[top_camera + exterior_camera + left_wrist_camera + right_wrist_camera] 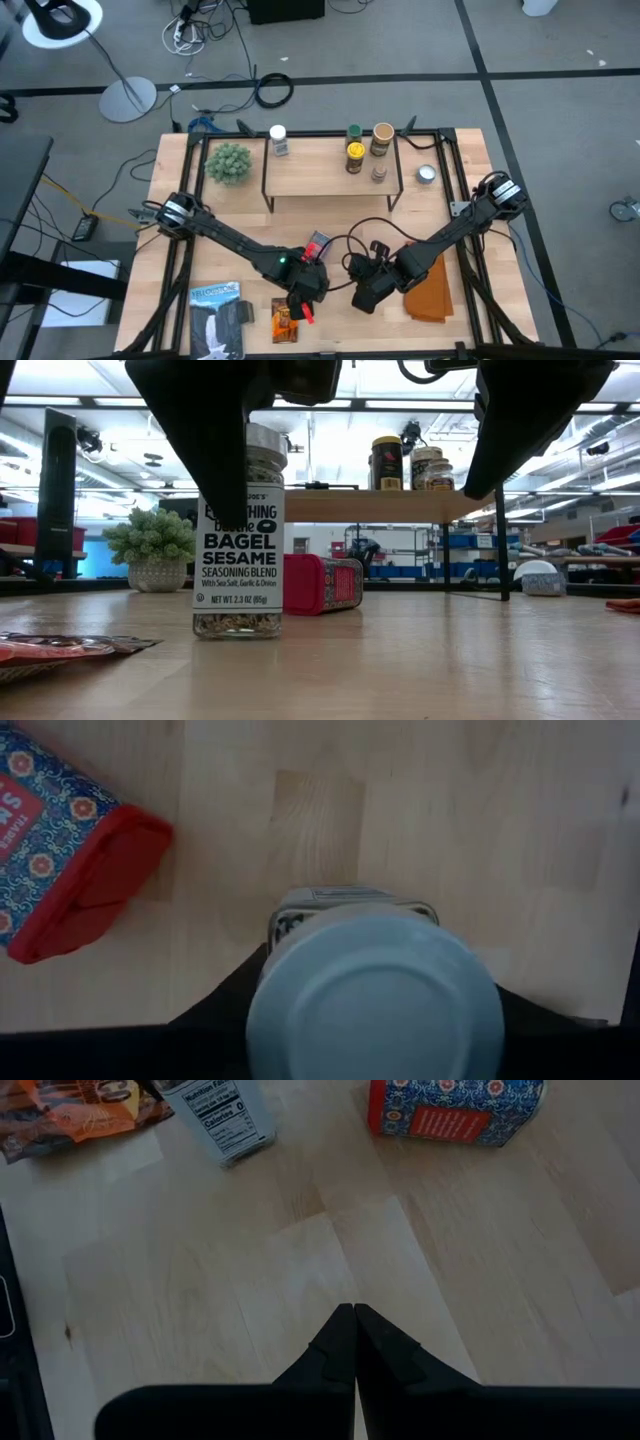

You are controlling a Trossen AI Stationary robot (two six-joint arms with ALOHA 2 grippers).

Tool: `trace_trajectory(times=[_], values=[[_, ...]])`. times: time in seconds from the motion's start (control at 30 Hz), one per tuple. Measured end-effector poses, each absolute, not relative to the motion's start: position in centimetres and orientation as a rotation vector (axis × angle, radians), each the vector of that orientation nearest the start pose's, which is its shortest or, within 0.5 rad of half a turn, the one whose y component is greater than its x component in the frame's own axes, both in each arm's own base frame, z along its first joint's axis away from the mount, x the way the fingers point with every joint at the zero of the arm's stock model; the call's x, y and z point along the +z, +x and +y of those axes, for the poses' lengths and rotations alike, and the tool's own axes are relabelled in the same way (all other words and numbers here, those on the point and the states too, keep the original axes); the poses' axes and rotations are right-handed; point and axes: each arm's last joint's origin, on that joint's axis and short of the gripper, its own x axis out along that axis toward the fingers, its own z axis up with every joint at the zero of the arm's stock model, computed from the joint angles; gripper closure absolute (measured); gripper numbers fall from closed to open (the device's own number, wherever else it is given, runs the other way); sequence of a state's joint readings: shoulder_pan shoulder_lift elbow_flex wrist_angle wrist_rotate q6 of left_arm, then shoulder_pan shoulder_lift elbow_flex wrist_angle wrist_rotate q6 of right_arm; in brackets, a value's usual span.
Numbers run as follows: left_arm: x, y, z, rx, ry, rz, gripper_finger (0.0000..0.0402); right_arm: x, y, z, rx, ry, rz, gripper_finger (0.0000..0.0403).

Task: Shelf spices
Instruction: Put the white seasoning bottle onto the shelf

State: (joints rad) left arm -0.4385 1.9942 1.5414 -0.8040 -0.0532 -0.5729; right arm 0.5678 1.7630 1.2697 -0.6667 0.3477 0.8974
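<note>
Bagel sesame jar (239,535) stands upright on the counter (330,220), lower centre of the high view, silver lid (375,995) up. My left gripper (215,430) is down over it, jaws either side of the lid; can't tell if they're clamped yet. Red box (318,244) lies just beside, orange-brown packet (285,318) below it. My right gripper (354,1342), jaws closed and empty, hangs over bare counter right of the jar. Shelf (330,170) upper centre already holds five jars.
</note>
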Motion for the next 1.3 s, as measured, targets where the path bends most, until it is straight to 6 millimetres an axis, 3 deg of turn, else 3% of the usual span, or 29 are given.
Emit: trace_trajectory(times=[0.23, 0.53, 0.7, 0.9, 1.1, 1.3], values=[[20.6, 36.7, -16.7, -0.004, -0.127, 1.293, 0.0214, 21.2, 30.3, 18.1, -0.275, 0.300, 1.016, 0.0403], [26.1, 37.3, -15.4, -0.087, 0.033, 1.309, 0.0211, 21.2, 30.3, 18.2, -0.281, 0.316, 1.011, 0.0403], [29.5, 37.3, -13.5, -0.053, 0.124, 1.329, 0.0212, 21.2, 30.2, 18.3, -0.278, 0.315, 1.012, 0.0403], [33.8, 37.2, -9.8, -0.044, 0.182, 1.331, 0.0212, 21.2, 30.1, 18.5, -0.273, 0.312, 1.012, 0.0403], [37.8, 36.8, -4.8, -0.023, 0.198, 1.277, 0.0212, 21.4, 30.1, 19.1, -0.244, 0.328, 0.985, 0.0403], [41.1, 34.5, 1.1, 0.031, 0.128, 1.193, 0.0211, 21.5, 29.9, 19.7, -0.257, 0.321, 0.940, 0.0403]])
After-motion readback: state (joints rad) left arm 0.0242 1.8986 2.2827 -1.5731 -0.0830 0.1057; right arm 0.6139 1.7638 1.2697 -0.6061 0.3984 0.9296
